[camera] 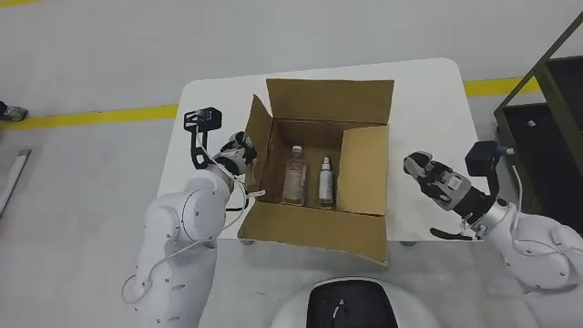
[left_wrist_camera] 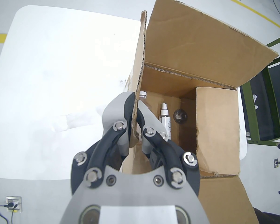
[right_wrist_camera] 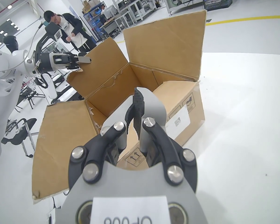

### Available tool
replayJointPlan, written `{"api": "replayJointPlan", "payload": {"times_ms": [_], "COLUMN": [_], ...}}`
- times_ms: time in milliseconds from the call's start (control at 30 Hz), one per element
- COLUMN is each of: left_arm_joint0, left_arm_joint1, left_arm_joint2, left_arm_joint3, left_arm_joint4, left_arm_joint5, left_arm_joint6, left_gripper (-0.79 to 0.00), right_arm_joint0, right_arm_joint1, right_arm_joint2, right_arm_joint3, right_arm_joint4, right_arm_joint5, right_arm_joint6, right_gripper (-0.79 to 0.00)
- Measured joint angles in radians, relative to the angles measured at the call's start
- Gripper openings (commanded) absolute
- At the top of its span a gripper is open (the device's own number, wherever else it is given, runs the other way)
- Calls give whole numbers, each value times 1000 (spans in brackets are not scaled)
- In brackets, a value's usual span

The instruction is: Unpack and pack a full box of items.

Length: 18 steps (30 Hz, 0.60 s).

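Cardboard box (camera: 314, 226) open on the white table (camera: 428, 100), grey floor (camera: 91, 36) all around.
My left gripper (left_wrist_camera: 134, 104) is pinched tight on the box's left flap (left_wrist_camera: 141, 47); my right gripper (right_wrist_camera: 138, 94) is closed with nothing in it, over the table just beside the box. Yellow floor lines (camera: 91, 117) run past the table; a green rack (camera: 539, 62) stands at the right.

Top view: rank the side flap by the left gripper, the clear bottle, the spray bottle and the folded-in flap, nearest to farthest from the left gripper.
1. side flap: pinched in the left gripper, at the edge of the box.
2. clear bottle: inside, on the gripper's side.
3. spray bottle: beside it, farther in.
4. folded-in flap: on the opposite side.
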Motion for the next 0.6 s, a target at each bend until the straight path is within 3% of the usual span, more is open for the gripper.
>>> {"api": "replayJointPlan", "payload": {"times_ms": [200,433,600], "left_arm_joint0": [5,-16,0], "left_arm_joint1": [-9,-20,-25], "left_arm_joint2": [-32,-84,-114], "left_arm_joint3": [10,18,22], "left_arm_joint4": [-148,-310,-429], "left_arm_joint5": [135,392,489], "left_arm_joint6": [-10,-69,14], "left_gripper": [-785,-785,-785], "right_arm_joint0": [15,44,61], "right_arm_joint1": [-2,-4,-4], "right_arm_joint2": [-20,-30,-26], "right_arm_joint3": [16,31,36], "right_arm_joint4": [4,17,25], "right_arm_joint5": [3,1,-2], "right_arm_joint6": [-6,-6,-2], "right_gripper": [-785,-785,-785]}}
